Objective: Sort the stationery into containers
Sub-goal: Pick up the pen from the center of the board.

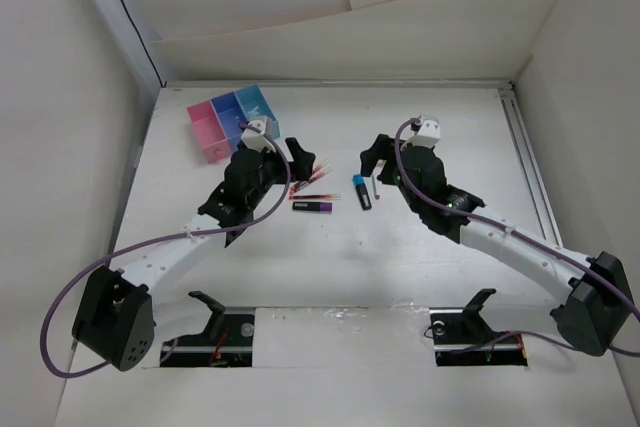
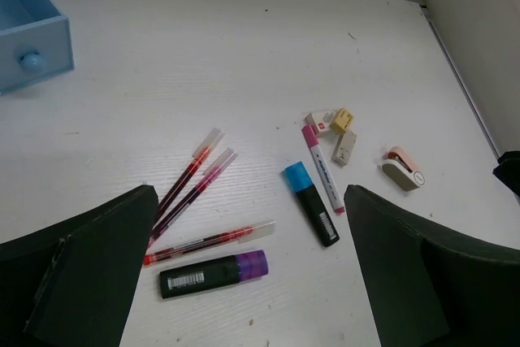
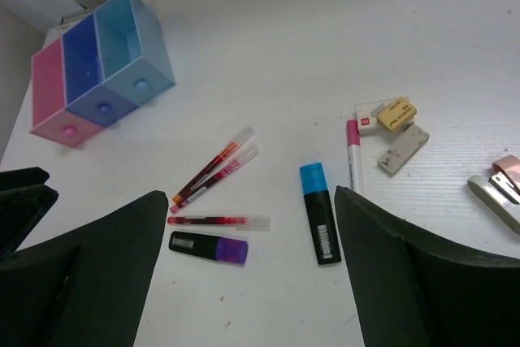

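L gripper [image 2: 250, 194], R gripper [image 3: 250, 194] — both fingers wide, empty; 3 red pens [image 2: 193, 183], 2 markers [image 2: 213, 274] loose; bins [image 3: 104, 103] joined

White table [image 1: 330, 267], pens [image 2: 209, 241], markers [image 2: 310, 205], erasers [image 2: 341, 121], stapler [image 2: 403, 170], joined bins [image 3: 101, 67]

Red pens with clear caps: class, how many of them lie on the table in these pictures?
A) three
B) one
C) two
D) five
A: the left wrist view shows a slanted pair of red pens lying side by side, and a third red pen lying alongside the purple-ended marker.
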You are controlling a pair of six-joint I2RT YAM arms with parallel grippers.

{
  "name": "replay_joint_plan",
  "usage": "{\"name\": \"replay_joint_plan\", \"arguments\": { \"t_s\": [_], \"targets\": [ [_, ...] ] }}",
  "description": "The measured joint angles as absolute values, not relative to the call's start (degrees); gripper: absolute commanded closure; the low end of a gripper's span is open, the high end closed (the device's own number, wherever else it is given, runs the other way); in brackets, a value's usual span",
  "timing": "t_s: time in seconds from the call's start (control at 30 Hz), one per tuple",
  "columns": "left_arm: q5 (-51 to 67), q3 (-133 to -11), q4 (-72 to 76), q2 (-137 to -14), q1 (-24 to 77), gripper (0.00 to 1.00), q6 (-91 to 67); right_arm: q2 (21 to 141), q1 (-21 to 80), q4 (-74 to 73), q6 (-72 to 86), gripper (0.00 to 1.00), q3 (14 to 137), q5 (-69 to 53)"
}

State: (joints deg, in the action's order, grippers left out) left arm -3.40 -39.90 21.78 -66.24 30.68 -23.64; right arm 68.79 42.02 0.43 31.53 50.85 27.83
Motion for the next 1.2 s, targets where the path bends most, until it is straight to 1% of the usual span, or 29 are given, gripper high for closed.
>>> {"name": "replay_joint_plan", "arguments": {
  "t_s": [0.13, 0.23, 0.27, 0.37, 0.4, 0.43, 0.57, 0.73, 0.8, 0.93, 1.0, 1.17, 1.2],
  "targets": [
    [-4.3, -39.9, 21.3, -65.7, 30.7, 0.0, -24.1, 68.7, 42.0, 0.4, 31.6, 0.1, 50.7, 27.8],
    [-5.0, -39.9, 21.4, -64.0, 30.7, 0.0, -25.0, 68.6, 42.0, 0.4, 31.6, 0.25, 50.7, 27.7],
    [-5.0, -39.8, 21.5, -63.4, 30.7, 0.0, -25.0, 68.6, 42.0, 0.4, 31.7, 0.46, 50.7, 27.6],
    [-4.7, -38.3, 23.7, -60.9, 30.7, 0.0, -24.8, 68.6, 42.0, 0.4, 31.6, 0.81, 50.7, 27.1],
    [-4.6, -36.8, 24.8, -59.4, 30.7, 0.0, -24.6, 68.6, 42.0, 0.4, 31.8, 0.98, 50.7, 27.1],
    [-4.6, -35.3, 25.5, -58.1, 30.7, 0.0, -24.6, 68.6, 42.0, 0.4, 31.8, 1.0, 50.7, 27.0],
    [-3.4, -30.3, 27.7, -53.1, 30.7, 0.0, -24.1, 68.6, 42.0, 0.4, 32.0, 1.0, 50.6, 27.0],
    [1.4, -30.2, 29.8, -53.7, 30.7, 0.0, -22.1, 68.6, 42.0, 0.4, 32.0, 1.0, 50.6, 27.0],
    [2.2, -30.9, 29.5, -55.5, 30.7, 0.0, -22.0, 68.7, 42.0, 0.4, 32.0, 1.0, 50.6, 27.0],
    [3.4, -37.3, 26.8, -65.8, 30.7, 0.0, -21.6, 68.7, 42.0, 0.4, 32.0, 1.0, 50.6, 27.1],
    [3.7, -38.4, 26.9, -69.8, 30.7, 0.0, -21.6, 68.7, 42.0, 0.4, 32.0, 1.0, 50.6, 27.3],
    [3.8, -38.4, 27.2, -73.9, 30.7, 0.0, -21.7, 68.7, 41.9, 0.4, 32.0, 1.0, 50.6, 28.3],
    [3.8, -38.4, 27.5, -74.1, 30.7, 0.0, -21.7, 68.7, 41.7, 0.4, 32.0, 0.99, 50.6, 28.4]
  ]
}}
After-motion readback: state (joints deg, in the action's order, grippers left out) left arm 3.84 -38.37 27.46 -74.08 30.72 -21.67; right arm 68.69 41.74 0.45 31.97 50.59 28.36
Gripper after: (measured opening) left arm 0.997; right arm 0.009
